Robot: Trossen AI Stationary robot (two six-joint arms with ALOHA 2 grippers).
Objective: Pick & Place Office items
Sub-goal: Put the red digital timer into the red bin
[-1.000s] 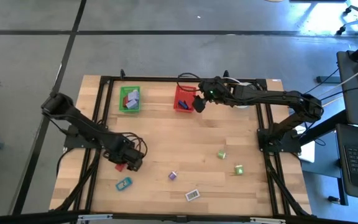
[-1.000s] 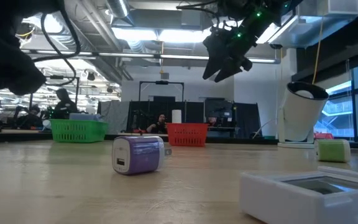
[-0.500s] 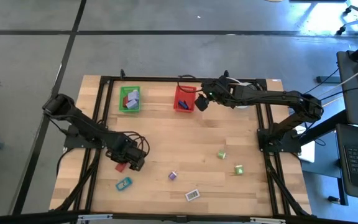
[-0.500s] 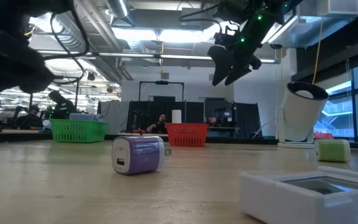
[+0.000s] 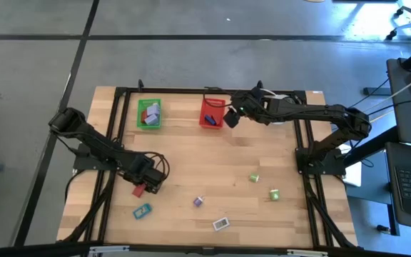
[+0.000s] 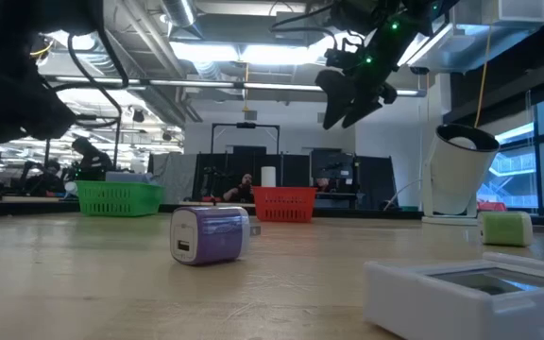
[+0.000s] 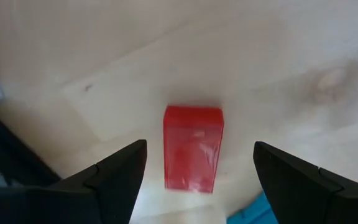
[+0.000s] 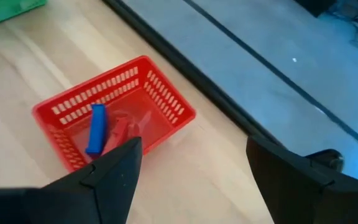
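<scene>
A red block (image 7: 192,155) lies flat on the table near the left edge. My left gripper (image 5: 147,183) hangs just above it, pointing down and open, with one finger on either side and no touch. A teal piece (image 5: 142,210) lies nearer the front. My right gripper (image 6: 346,102) is open and holds nothing, high above the right side of the red mesh basket (image 8: 114,121). That basket holds a blue piece (image 8: 96,129) and a red one. A lavender block (image 6: 211,234), a white flat piece (image 5: 221,223) and two green blocks (image 5: 254,177) (image 5: 273,194) lie loose on the table.
The green mesh basket (image 5: 148,113), with several pieces in it, stands at the far edge, left of the red basket. A white cup-like thing (image 6: 461,170) stands at the far right. A black frame rail (image 5: 120,143) runs along the table's sides. Bare wood lies in the middle.
My right gripper has swung its fingers a little toward the right while staying high beside the red basket. My left gripper has tipped slightly over the red block, which shows more fully from above. No item has moved.
</scene>
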